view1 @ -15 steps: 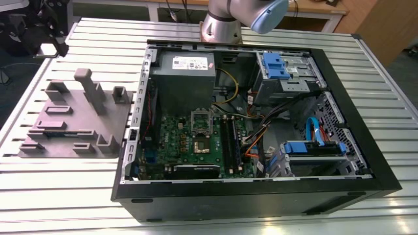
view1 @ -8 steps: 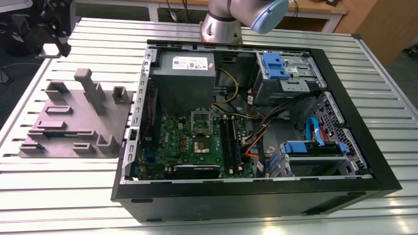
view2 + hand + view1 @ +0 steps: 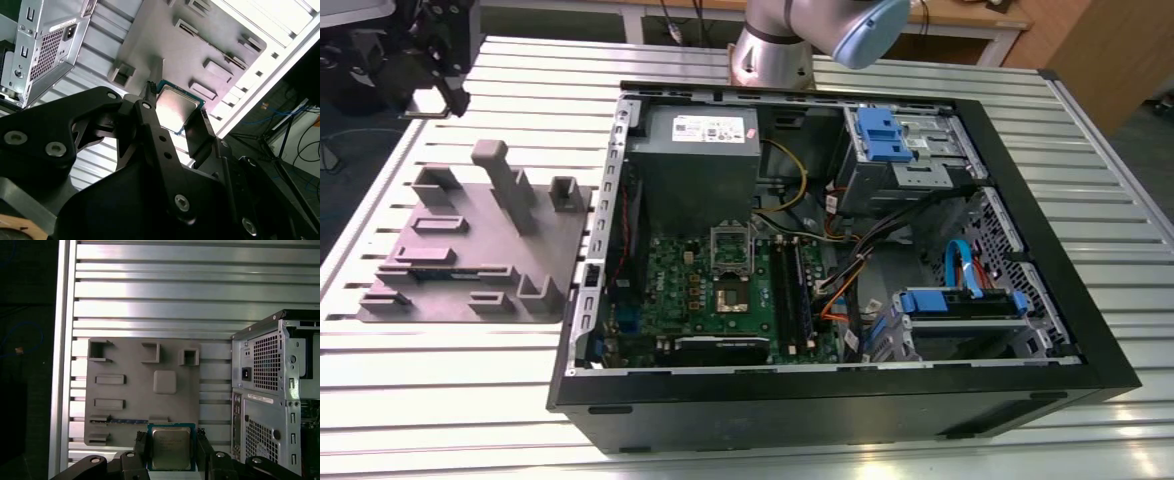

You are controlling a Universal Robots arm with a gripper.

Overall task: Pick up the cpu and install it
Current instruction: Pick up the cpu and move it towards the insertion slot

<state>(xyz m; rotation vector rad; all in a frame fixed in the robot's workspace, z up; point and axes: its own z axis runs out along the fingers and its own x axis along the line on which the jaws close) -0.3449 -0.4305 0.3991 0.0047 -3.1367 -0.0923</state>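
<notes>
The cpu (image 3: 171, 449), a small square chip with a shiny metal top, sits clamped between my gripper's (image 3: 171, 444) two black fingers (image 3: 141, 446). In both wrist views it hangs in the air above the grey plastic fixture block (image 3: 145, 385). The second wrist view shows the cpu (image 3: 176, 109) tilted inside the gripper (image 3: 176, 106), over the block (image 3: 190, 55). In the exterior view my gripper (image 3: 438, 92) is at the far upper left, beyond the block (image 3: 467, 250). The open socket (image 3: 730, 290) lies on the green motherboard inside the case.
The open computer case (image 3: 1067, 300) lies on the slatted metal table (image 3: 440, 400), on the exterior view's right of the block. Inside are a power supply (image 3: 700, 130), blue drive bays (image 3: 887, 135) and loose cables. The case's rear panel (image 3: 270, 390) stands beside the block.
</notes>
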